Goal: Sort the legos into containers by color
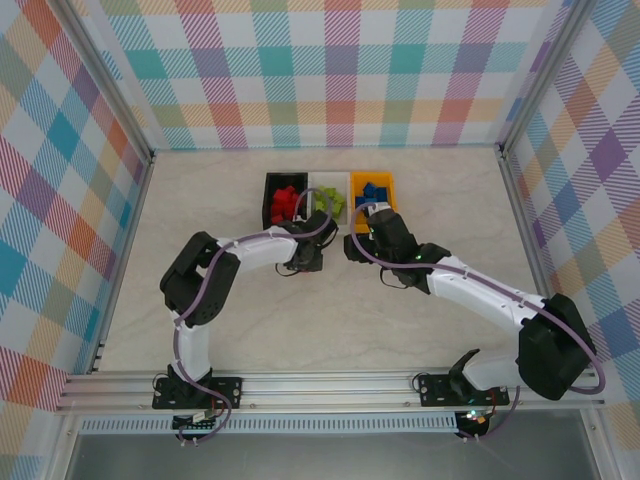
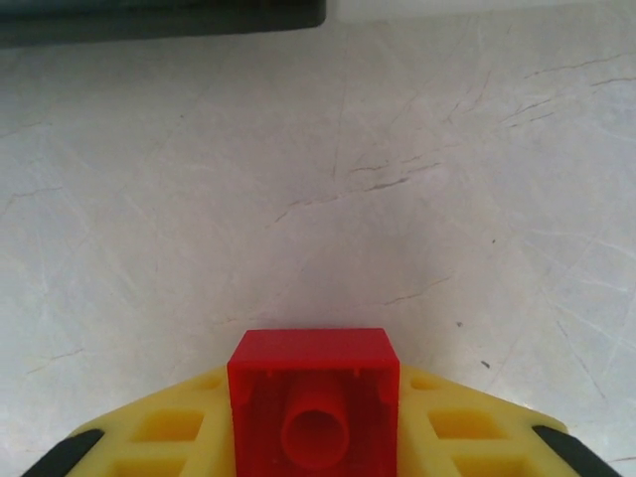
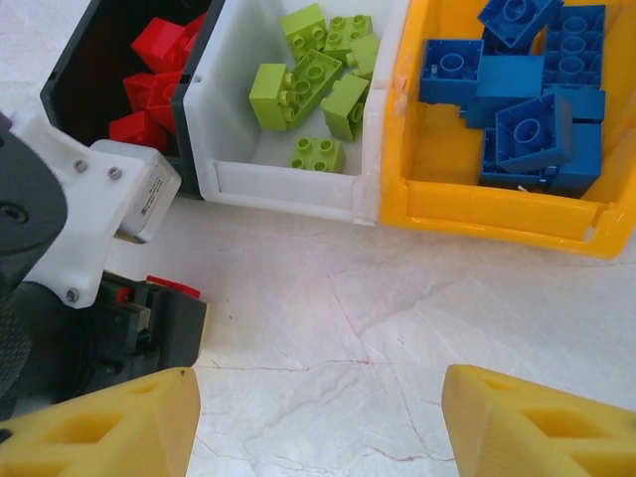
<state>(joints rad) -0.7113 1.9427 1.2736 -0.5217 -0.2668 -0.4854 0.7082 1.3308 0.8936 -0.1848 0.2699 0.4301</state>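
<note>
Left hand (image 2: 313,437): closed on a single red brick (image 2: 313,397), its yellow fingers (image 2: 169,427) pressed against the brick's two opposite side walls; from above it sits just on the near side of the bins (image 1: 305,250).
Right hand (image 3: 318,407): open, fingers wide apart with nothing between them, hanging over bare surface (image 3: 328,318) just in front of the white and orange-yellow bins.
Red brick, place: toward the far edge of the surface, about midway across its width, a little short of the black bin (image 3: 65,84). I cannot tell whether it rests on the surface or is lifted off it.
Red brick, feel: I'd judge it very light, hard and stiff, hollow underneath with a round tube inside. It won't crush or bend under a firm pinch.
Red brick, grip: the plastic is smooth and glossy, so it could slip or twist if caught by a corner. Flat on two parallel walls, low on the body, looks right, and that's how the left hand appears to have it.
Bins: three touch side by side in a row parallel to the far edge. The black bin holds red bricks (image 3: 159,60), the white bin (image 3: 288,184) lime green bricks (image 3: 308,79), the orange-yellow bin (image 3: 497,214) blue bricks (image 3: 527,119).
Destination: by colour, this brick belongs in the black bin, the nearest one.
Risk: the bins look light and could be nudged by a low approach, so I'd clear the rim before letting go.
</note>
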